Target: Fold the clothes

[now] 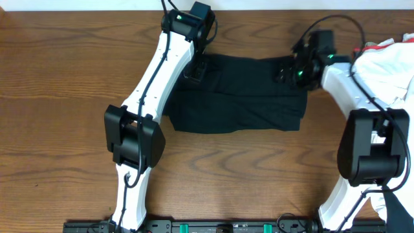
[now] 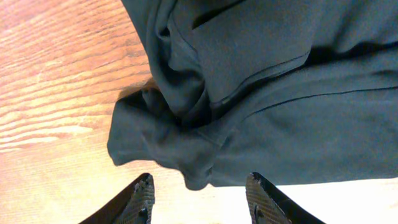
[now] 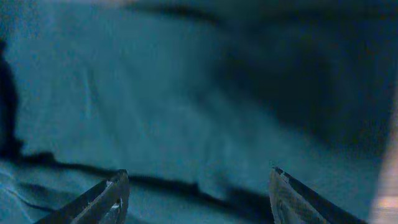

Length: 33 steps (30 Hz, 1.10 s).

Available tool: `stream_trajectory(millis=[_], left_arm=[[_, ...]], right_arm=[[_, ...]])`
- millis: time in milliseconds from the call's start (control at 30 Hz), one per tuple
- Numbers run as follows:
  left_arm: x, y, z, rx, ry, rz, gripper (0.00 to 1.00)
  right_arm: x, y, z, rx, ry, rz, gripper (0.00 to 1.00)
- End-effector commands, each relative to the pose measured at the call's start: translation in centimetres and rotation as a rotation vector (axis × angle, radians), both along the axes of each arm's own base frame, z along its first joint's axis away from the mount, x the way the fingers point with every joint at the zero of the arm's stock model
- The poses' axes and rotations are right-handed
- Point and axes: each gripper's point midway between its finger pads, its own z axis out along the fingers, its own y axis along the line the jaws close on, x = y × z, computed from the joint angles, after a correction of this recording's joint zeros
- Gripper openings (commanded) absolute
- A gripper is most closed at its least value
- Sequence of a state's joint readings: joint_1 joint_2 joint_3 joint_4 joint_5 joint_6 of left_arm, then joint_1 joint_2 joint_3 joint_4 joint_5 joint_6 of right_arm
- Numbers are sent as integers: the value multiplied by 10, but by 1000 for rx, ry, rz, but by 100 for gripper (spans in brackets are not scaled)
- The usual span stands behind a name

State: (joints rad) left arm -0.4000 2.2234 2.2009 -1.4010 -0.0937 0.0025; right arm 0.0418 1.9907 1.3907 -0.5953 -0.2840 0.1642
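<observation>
Shirt: black soft-fabric collared shirt [image 1: 236, 97] lies folded into rough rectangle at middle of brown wood-grain table [image 1: 58, 97]. My left pincer [image 1: 196, 70] sits at shirt's far left corner. Its dark fingers [image 2: 144, 198] are spread apart with nothing between them, bunched shirt edge just ahead of tips. My right pincer [image 1: 288, 71] is over shirt's far right corner, jaws wide, fingers [image 3: 107, 198] above dark cloth, no grip visible. Heap of white cloth [image 1: 388, 61] at right table edge, beside my right arm, apart from shirt.
</observation>
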Motion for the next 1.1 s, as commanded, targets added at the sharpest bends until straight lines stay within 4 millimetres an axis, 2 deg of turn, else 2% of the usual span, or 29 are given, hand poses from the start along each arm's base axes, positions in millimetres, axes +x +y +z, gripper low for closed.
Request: stream_trajectory(millis=[0,100,200,267,467,700,800,867,967,1067], left_arm=[[5,4,-5,17,-6,16,50],[14,-10,-11,-53,-29,7,58],[17,-32,-25,-167,-16,-56,60],[18,-38,-38,-193,-13,-69,60],[21,-35,-76,-194,-20,-61,60],[21,-9,-104,-132,-18,-24,58],[25,-2,-104,-134,-25,-7,47],[28,2,-104,-136,-33,3,33],[31,13,-104,-111,-38,22,7],[33,37,-98,-35,-57,80,6]], right_arm=[[-16,19,-18,18,36,31,70],[-27,27,-35,-1,50,30,70],[-35,24,-49,-28,73,-27,70],[-43,23,-57,-20,99,-57,69],[-61,21,-72,-22,145,-73,69],[-70,20,-78,-26,170,-73,68],[-70,20,-78,-27,172,-73,68],[-70,20,-78,-27,172,-73,68],[-70,20,-78,-27,172,-73,67],[-71,19,-78,-27,173,-72,68]])
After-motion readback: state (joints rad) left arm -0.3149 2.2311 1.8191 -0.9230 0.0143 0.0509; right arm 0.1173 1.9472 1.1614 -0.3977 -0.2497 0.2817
